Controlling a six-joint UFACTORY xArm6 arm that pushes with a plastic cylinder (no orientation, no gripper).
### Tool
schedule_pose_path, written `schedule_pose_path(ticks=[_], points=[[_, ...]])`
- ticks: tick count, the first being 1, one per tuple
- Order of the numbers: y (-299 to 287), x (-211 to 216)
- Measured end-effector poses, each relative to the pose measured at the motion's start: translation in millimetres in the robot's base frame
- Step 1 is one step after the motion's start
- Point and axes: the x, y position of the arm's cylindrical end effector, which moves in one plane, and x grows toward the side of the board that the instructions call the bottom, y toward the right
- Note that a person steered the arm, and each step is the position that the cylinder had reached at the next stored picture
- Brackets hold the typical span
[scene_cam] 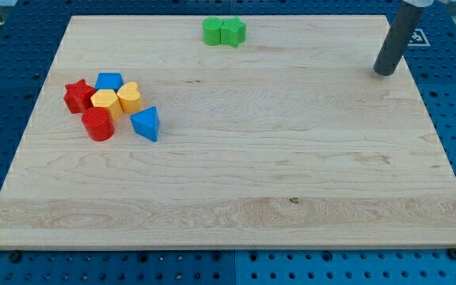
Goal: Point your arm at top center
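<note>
My tip [384, 72] rests on the wooden board [291, 158] near its top right corner, far from all blocks. Two green blocks sit touching at the top centre: a green cylinder-like one [213, 32] and a green star-like one [233, 32]. They lie well to the left of my tip. At the view's left is a tight cluster: a red star [77, 96], a blue block [109, 81], a yellow hexagon [104, 102], a yellow heart-like block [129, 96], a red cylinder [97, 124] and a blue triangle [146, 123].
The board lies on a blue perforated table [6, 71]. A white marker tag [415, 37] sits past the board's top right corner, behind the rod.
</note>
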Motion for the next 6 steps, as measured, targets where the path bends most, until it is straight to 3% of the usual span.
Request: schedule_pose_path(ticks=[2,6], points=[[-24.1,-0.1],[-356.8,-40.6]])
